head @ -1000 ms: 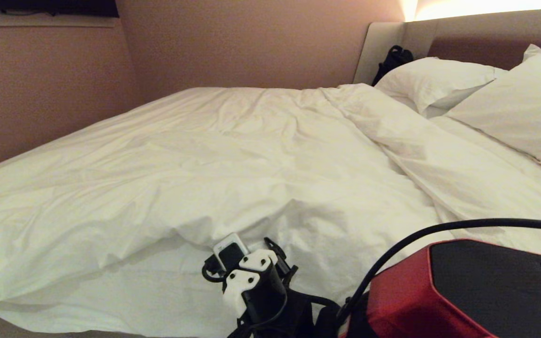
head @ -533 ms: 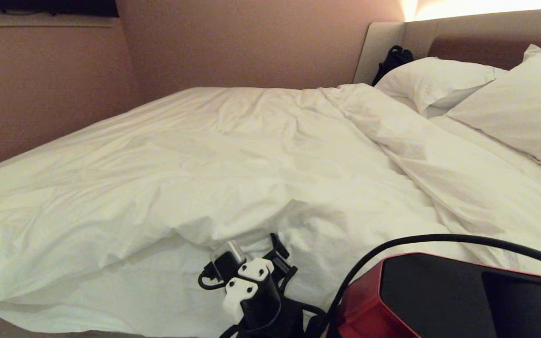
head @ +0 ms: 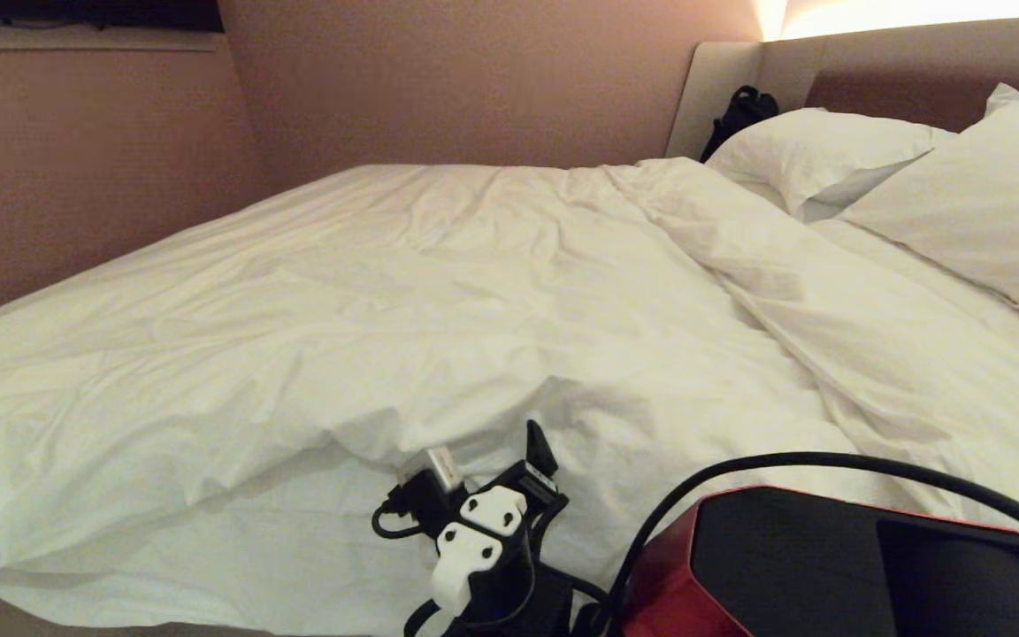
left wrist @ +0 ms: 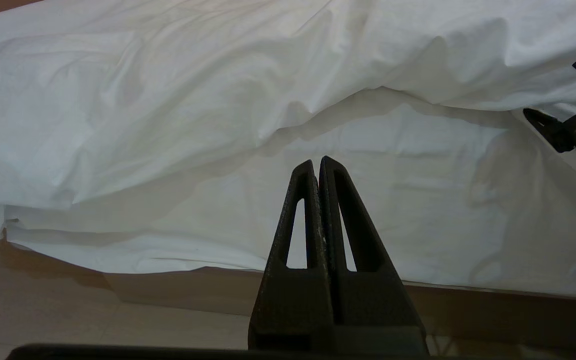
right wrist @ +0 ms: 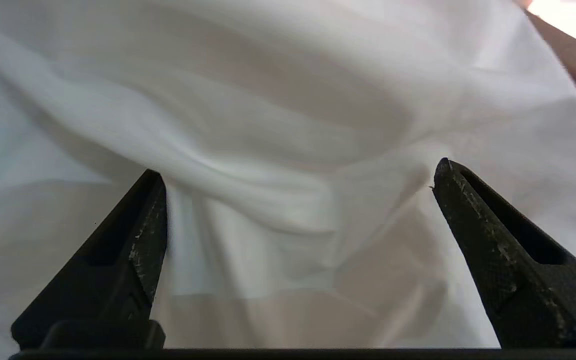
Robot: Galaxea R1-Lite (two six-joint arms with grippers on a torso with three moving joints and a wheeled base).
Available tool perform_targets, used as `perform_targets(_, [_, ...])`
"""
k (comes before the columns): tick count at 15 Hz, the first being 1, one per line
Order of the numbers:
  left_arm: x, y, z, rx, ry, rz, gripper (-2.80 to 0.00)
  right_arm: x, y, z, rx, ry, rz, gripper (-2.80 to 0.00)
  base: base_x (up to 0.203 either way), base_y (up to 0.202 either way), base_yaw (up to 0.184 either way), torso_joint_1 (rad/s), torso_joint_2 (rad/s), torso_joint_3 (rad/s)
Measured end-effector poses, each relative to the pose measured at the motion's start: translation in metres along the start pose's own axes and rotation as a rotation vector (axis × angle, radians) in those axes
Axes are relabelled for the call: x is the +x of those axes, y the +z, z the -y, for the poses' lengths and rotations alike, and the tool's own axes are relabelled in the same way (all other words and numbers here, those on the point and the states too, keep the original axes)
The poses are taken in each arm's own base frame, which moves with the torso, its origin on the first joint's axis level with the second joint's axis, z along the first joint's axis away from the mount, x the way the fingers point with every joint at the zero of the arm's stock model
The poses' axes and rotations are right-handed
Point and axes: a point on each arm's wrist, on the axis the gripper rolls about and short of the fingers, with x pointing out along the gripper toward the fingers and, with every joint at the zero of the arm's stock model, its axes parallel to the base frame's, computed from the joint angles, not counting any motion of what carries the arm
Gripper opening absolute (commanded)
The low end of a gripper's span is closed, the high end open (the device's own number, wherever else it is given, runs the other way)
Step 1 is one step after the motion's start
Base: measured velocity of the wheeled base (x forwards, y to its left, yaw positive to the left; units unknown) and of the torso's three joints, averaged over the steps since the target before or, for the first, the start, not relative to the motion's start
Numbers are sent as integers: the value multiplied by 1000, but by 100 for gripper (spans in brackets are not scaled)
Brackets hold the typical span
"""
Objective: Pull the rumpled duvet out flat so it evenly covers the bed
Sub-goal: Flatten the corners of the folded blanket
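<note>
While our right gripper (head: 509,456) sits low at the near side of the bed (head: 722,80), its two dark fingers (right wrist: 133,240) stand spread wide apart with nothing between them, released. Just ahead of the tips, a soft fold of the duvet (head: 439,310) bulges toward us; we cannot tell whether either finger touches the cloth. From our head view, the gripper points at the lifted near edge of the duvet, where the hem arches up and throws a shadow on the flat white sheet (head: 297,548) below it.

Our left gripper (left wrist: 318,167) hangs lower, outside the head view, its fingers pressed together and clenched on nothing. It faces the side of the mattress, with the beige floor (left wrist: 68,320) beneath and the bed's base running along under the sheet.

Farther out, the duvet spreads creased across most of the mattress. Its near edge runs leftward from the gripper in a wavy line, leaving a strip of bare sheet along the near side. To the right its upper edge lies in a long diagonal ridge, short of the two pillows (head: 819,150) that lean against the headboard (head: 916,62). A small black object (head: 739,111) sits in the corner by the headboard. Behind the far edge, the pinkish wall (head: 474,80) stands close.
</note>
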Motion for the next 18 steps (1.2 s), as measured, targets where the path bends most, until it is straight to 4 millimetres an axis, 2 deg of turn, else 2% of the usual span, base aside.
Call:
perform_targets(9, [0, 0, 0, 0, 0, 0, -280, 9, -1, -16, -91, -18, 4, 0, 0, 0, 0, 0, 0, 0])
perform_targets(13, [0, 0, 0, 0, 0, 0, -280, 35, -1, -21, -92, -67, -3, 0, 0, 0, 0, 0, 0, 0])
perform_targets(18, [0, 0, 0, 0, 0, 0, -280, 62, -16, -27, -126, -104, -34, 0, 0, 0, 0, 0, 0, 0])
